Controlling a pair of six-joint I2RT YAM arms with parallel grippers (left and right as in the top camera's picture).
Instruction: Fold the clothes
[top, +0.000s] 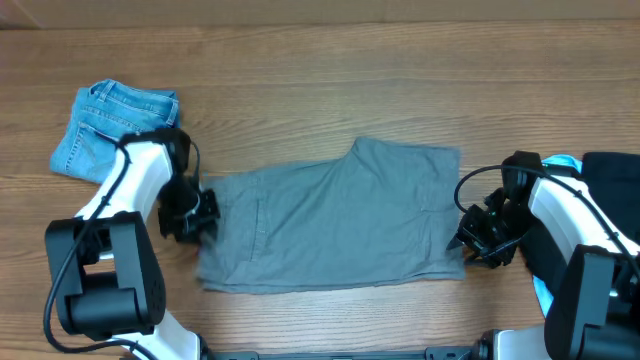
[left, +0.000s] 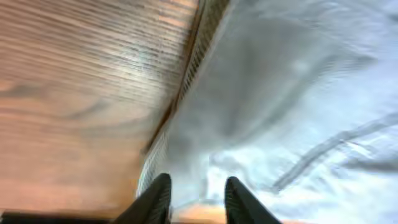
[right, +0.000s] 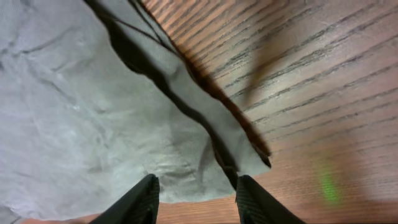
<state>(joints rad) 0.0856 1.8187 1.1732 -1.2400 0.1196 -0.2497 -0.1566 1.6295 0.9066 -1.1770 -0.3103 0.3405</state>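
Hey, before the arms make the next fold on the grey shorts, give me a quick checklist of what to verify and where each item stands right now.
1. Shorts spread flat on the table: ok, only light wrinkles.
2. Left gripper over the waistband end: ok.
3. Right gripper over the leg hem end: ok.
4. Both grippers closed on cloth: not ok, both look open.
5. Folded jeans apart from the shorts: ok.
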